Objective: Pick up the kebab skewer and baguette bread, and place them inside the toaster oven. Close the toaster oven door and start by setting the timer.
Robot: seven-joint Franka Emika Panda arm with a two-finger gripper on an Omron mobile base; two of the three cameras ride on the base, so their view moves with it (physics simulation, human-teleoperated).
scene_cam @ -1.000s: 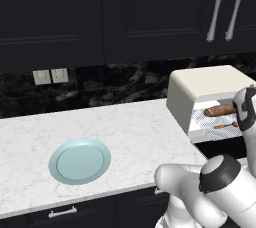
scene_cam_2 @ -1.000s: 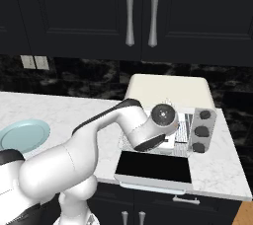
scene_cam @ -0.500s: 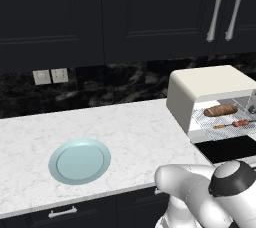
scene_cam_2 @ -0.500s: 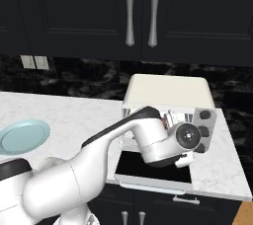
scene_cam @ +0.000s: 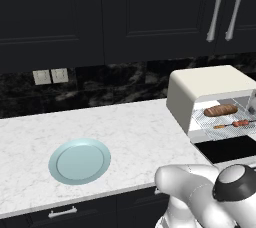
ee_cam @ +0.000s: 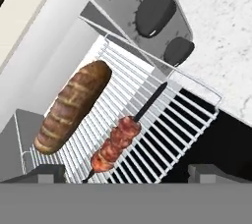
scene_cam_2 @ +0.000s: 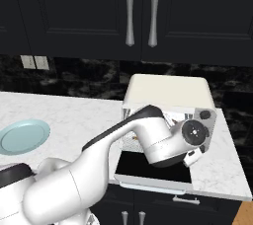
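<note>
A: Where were the foods?
B: The kebab skewer [ee_cam: 119, 138] and baguette bread [ee_cam: 73, 106] lay side by side, apart, on the wire rack [ee_cam: 162, 134] inside the toaster oven [scene_cam: 210, 86], its door [scene_cam_2: 153, 167] dropped flat.
A: The gripper [ee_cam: 122, 173]?
B: Spread wide, grasping nothing. I'd judge it should clear the rack, then lift the door by its front edge.
A: Any lettering?
B: None readable on the knobs [ee_cam: 155, 14].
</note>
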